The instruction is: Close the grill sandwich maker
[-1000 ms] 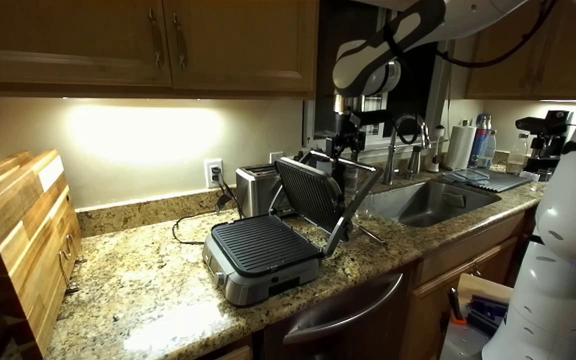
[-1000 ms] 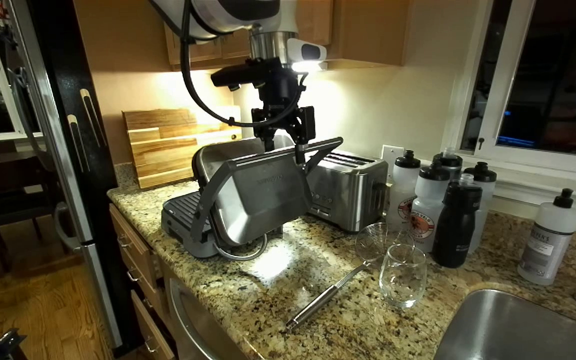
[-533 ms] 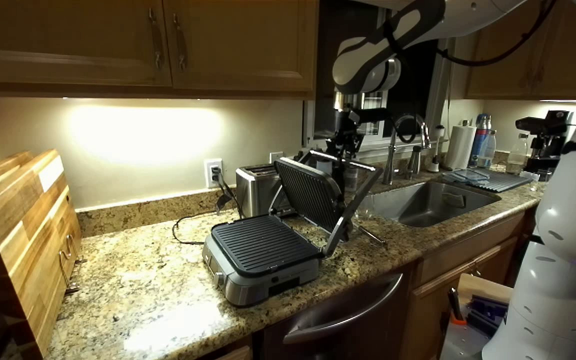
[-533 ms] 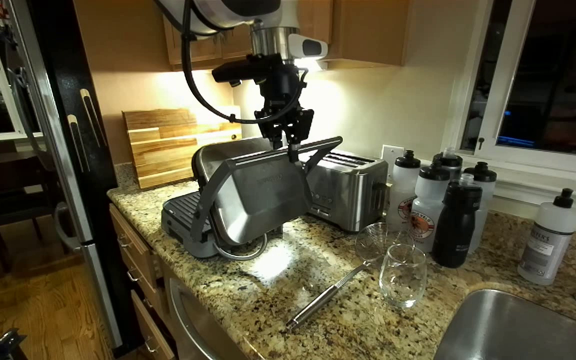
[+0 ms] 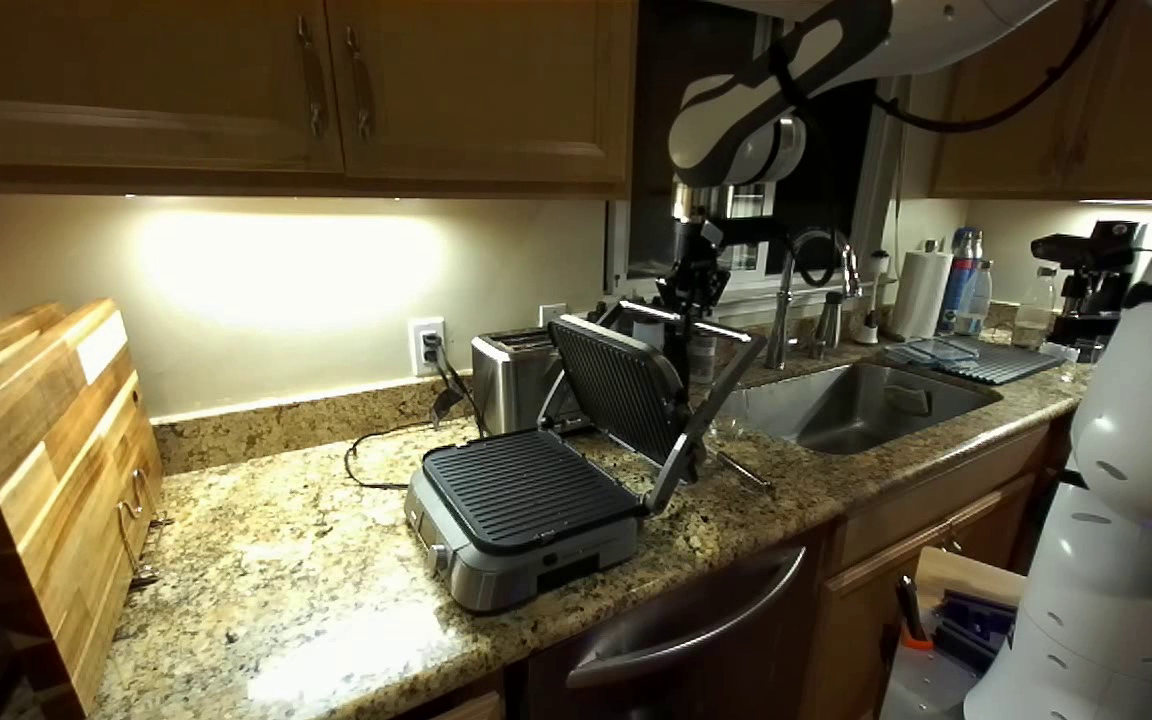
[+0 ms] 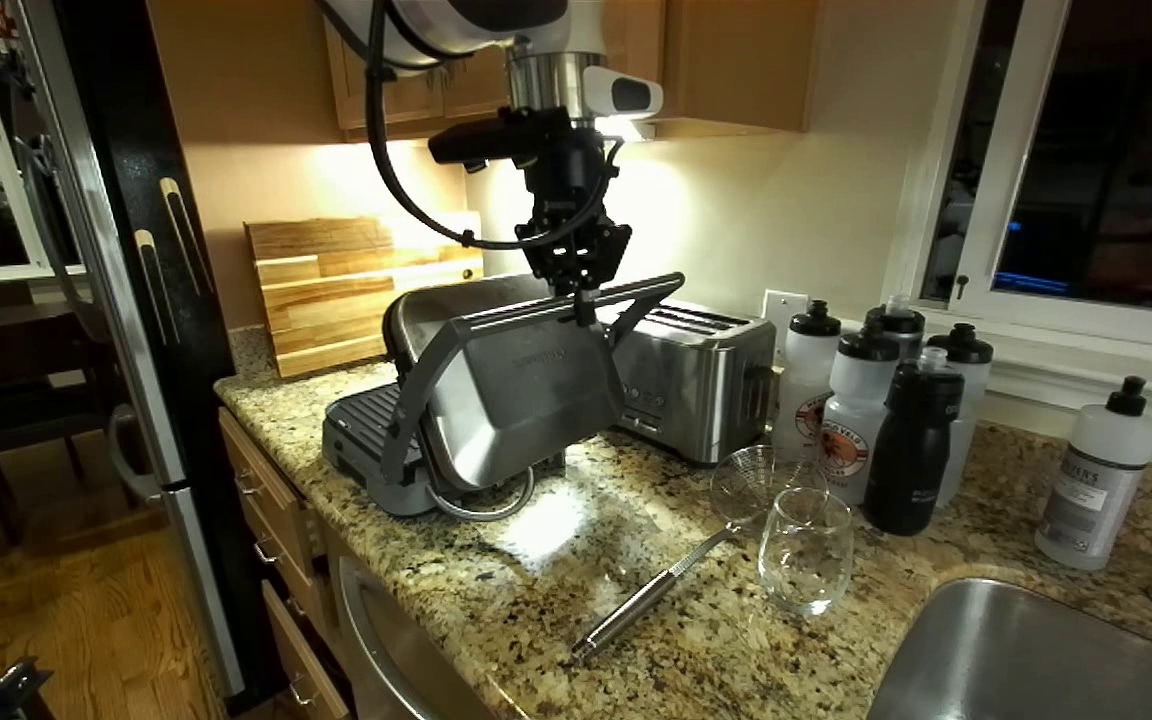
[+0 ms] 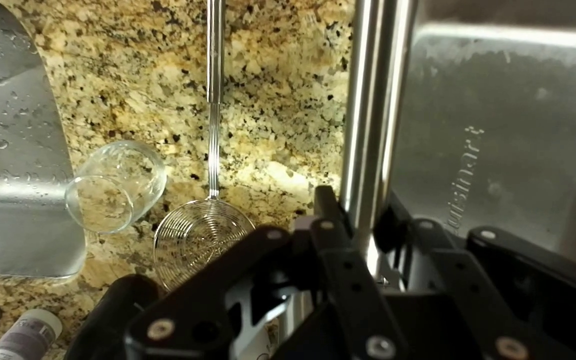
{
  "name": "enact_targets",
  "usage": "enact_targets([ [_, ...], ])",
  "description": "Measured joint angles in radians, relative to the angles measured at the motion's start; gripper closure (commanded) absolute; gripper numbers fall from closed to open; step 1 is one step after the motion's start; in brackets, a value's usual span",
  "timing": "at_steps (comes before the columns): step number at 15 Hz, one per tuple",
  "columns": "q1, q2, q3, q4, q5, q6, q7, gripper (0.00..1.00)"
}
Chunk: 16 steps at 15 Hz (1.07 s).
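1. The grill [image 5: 506, 572] sits on the counter [image 5: 276, 590] with its mouth wide open.
2. The lid [image 6: 536, 400] is up and tilted. The bottom plate [image 5: 531, 485] is dark, with ridges, and lies flat.
3. The gripper [image 7: 360, 215] points down at the top of the grill, right where the handle [image 7: 375, 110] is.
4. The fingers [image 7: 327, 207] are squeezed in on the handle. I see one finger on each side of it, so the handle runs between them.
5. In the wrist view, the shiny back of the lid is just beside one finger. I cannot tell if they touch.
6. In an exterior view, I see one fingertip [image 6: 586, 310] well, in front of the handle. The other one is mostly hidden behind it.
7. The toaster [image 6: 691, 375] stands just beside the grill, near the lid.
8. The strainer [image 7: 214, 160] lies near the grill, on the side that the back of the lid faces.
9. The glass [image 6: 806, 550] stands on that same side, a bit farther from the grill.
10. The bottles [image 6: 851, 440] stand farther from the grill than the toaster, and the sink [image 6: 1026, 660] is out past the glass.
11. The wooden boards [image 5: 66, 500] stand on the other side of the grill, well apart from it.
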Motion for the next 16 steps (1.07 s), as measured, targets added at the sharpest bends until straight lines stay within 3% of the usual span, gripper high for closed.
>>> enact_targets([
  [16,0.073,-0.083,0.122,0.017,0.016,-0.002,0.105,0.88],
])
